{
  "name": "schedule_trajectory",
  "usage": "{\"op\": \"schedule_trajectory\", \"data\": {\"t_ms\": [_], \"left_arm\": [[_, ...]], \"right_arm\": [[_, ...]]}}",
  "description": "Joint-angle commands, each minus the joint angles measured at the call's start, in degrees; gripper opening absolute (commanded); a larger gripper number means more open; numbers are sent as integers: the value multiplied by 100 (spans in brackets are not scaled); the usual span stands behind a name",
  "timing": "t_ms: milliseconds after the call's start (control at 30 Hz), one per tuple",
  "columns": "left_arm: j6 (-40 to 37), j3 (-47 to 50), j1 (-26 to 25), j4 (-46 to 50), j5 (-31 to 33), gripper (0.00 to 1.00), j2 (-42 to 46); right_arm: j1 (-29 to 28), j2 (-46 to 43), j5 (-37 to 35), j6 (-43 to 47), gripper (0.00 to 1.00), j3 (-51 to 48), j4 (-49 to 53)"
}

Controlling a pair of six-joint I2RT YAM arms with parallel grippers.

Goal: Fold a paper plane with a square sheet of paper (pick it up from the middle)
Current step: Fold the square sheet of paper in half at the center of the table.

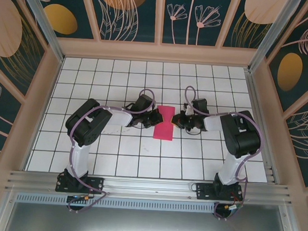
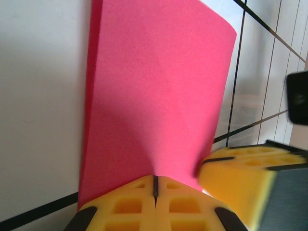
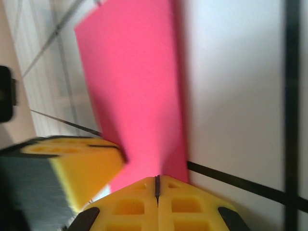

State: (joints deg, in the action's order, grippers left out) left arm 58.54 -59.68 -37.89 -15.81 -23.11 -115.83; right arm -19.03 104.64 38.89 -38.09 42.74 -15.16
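Mid-table, a pink sheet of paper [image 1: 164, 122] lies folded to a narrow strip that runs from 12 to 6 o'clock on the white gridded table [image 1: 114, 160], with two robot arms meeting over it. The left gripper [image 1: 155, 117] comes in at the strip's 9 o'clock edge and the right gripper [image 1: 176, 121] at its 3 o'clock edge, each roughly at mid-length.

Seen from the wrists, both pairs of yellow fingers [image 2: 130, 207] are pressed together. The paper's near edge runs straight into the seam between them, and faint creases fan out from that point. The right gripper appears to be pressing along the fold rather than pinching the sheet, and the paper looks essentially flat on the table.

The sheet is likely very light, thin and limp. It should bend wherever it is unsupported, slip from a loose pinch, and keep any crease pressed into it, wanted or not. Pulling its two long edges apart could tear or wrinkle it. The middle of each long edge looks the safest hold, keeping the strip balanced and its folded edges lined up.
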Motion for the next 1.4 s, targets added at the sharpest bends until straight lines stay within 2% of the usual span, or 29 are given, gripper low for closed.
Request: {"op": "schedule_trajectory", "data": {"t_ms": [0, 233, 367, 567, 767, 1067, 1367], "left_arm": [[-138, -62, 2, 375, 141, 3, -135], [-183, -86, 8, 478, 163, 3, -128], [-196, -105, 7, 504, 162, 3, -137], [-211, -105, 4, 534, 176, 3, -102], [-218, -96, -3, 522, 176, 3, -114], [-237, -88, 1, 527, 185, 3, -103], [-229, -96, 1, 509, 174, 3, -106]], "right_arm": [[0, 188, -130, -7, 5, -112, -42], [22, -312, -40, 16, 5, 550, 373], [76, -8, -73, 128, 5, 1080, 569], [98, 524, -49, 61, 5, 1148, 353], [104, 759, -93, 2, 4, 833, 120], [214, 467, 79, 116, 5, 1509, 561], [345, 1178, 124, 104, 5, 1748, 471]]}}
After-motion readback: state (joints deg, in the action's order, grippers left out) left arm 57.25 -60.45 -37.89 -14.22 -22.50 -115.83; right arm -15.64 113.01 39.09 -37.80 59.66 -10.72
